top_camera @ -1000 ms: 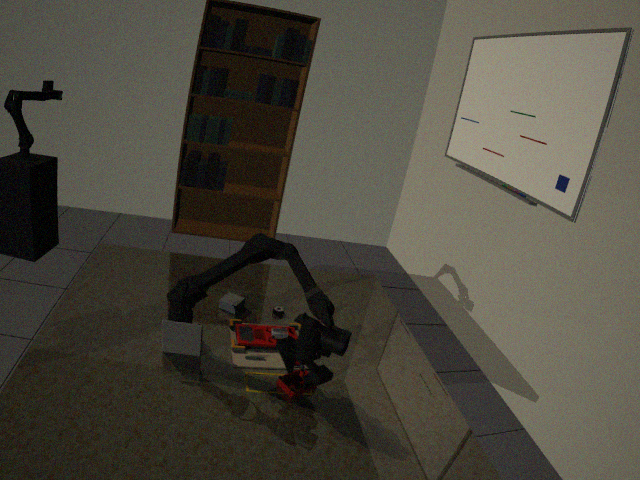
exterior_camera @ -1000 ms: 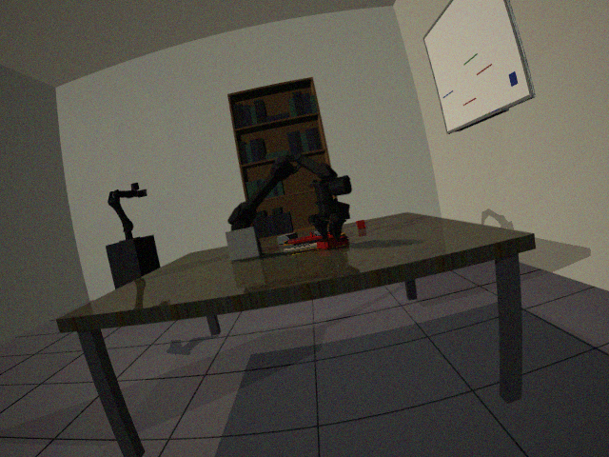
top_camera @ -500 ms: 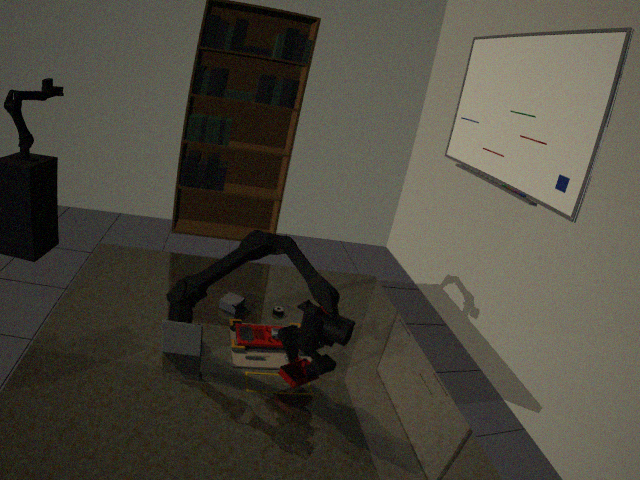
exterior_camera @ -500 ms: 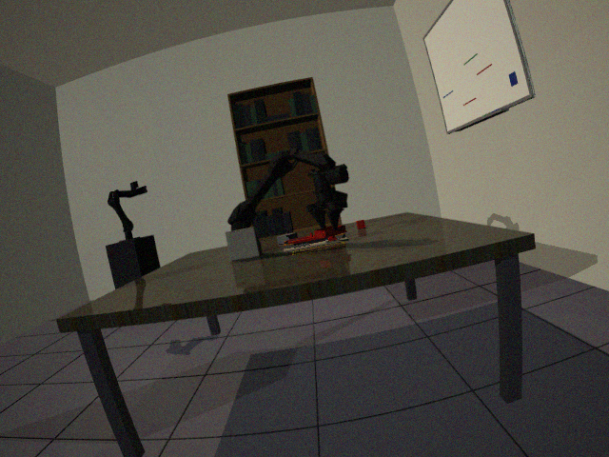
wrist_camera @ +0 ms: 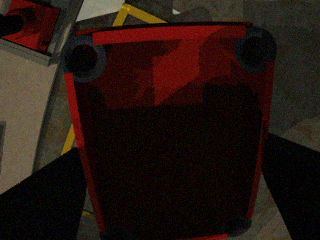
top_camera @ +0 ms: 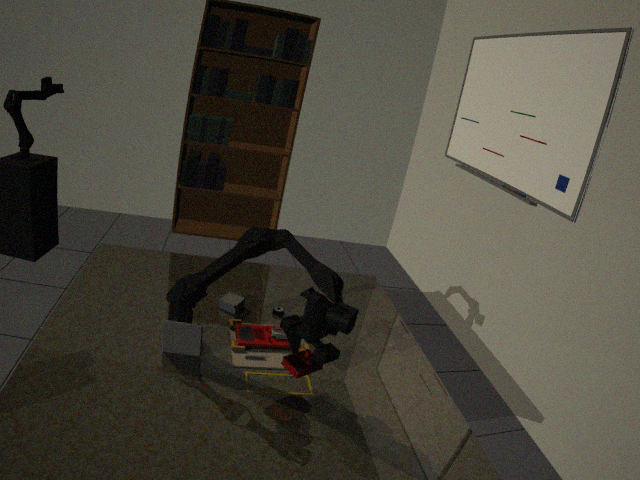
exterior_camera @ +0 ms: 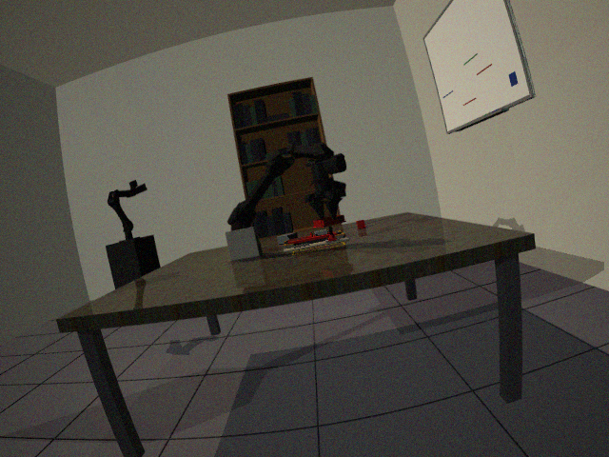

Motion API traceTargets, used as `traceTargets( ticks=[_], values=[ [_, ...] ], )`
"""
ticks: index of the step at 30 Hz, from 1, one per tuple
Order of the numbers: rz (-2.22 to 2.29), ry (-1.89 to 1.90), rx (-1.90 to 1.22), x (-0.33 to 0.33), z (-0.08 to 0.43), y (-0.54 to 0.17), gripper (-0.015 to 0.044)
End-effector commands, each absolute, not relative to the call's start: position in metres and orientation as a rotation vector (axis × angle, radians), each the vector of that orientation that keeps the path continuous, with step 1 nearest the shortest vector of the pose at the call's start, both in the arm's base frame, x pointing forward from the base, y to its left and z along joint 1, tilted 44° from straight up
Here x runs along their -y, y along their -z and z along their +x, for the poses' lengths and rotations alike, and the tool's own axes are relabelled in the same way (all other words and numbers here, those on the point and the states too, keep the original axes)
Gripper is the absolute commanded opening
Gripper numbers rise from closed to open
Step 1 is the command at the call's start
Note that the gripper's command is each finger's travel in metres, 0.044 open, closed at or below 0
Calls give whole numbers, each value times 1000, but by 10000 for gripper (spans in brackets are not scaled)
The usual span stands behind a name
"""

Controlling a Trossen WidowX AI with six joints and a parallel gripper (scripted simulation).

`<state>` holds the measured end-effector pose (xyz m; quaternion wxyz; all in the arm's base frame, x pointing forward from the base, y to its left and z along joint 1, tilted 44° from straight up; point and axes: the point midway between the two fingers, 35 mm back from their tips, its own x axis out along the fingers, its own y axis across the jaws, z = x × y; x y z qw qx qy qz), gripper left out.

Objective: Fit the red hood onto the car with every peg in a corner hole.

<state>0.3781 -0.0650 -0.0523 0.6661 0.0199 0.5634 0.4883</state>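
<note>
A brown bookcase (top_camera: 227, 227) (exterior_camera: 236, 142) stands against a pale wall, and a framed whiteboard (top_camera: 516, 93) (exterior_camera: 472, 29) hangs on the wall at its right. Grey tiles cover the floor (top_camera: 31, 299) (exterior_camera: 373, 413). The table (top_camera: 129, 403) (exterior_camera: 171, 295) has a brownish, mottled top with a glossy sheen.

The end effector (top_camera: 312, 351) (exterior_camera: 330, 220) (wrist_camera: 174, 151) is opened wide, its fingers closed on opposite long sides of the red hood (top_camera: 299, 363) (exterior_camera: 337, 219) (wrist_camera: 175, 150). The hood is raised above the table, near the red car chassis (top_camera: 250, 335) (exterior_camera: 307, 240) (wrist_camera: 37, 25) and off its deck.

Only the exterior view shows the table's dark legs (exterior_camera: 509, 334) and a small red block (exterior_camera: 361, 225) beyond the arm. The top view alone lays out the full yellow outline (top_camera: 279, 373) (wrist_camera: 120, 17) as a frame beside the pale jig (top_camera: 268, 359) (wrist_camera: 30, 90); the wrist view catches just parts of it past the hood. The wrist view alone shows the dark, round corner bosses (wrist_camera: 82, 57) clearly, with dark holes in the upper two.
</note>
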Motion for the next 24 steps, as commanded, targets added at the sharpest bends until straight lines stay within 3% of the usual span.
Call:
traceTargets(
  ticks=[1, 24],
  values=[
    [90, -1065, -1305, 64, 378, 53, 0],
    [557, -623, -1595, 66, 378, 54, 0]
  ],
)
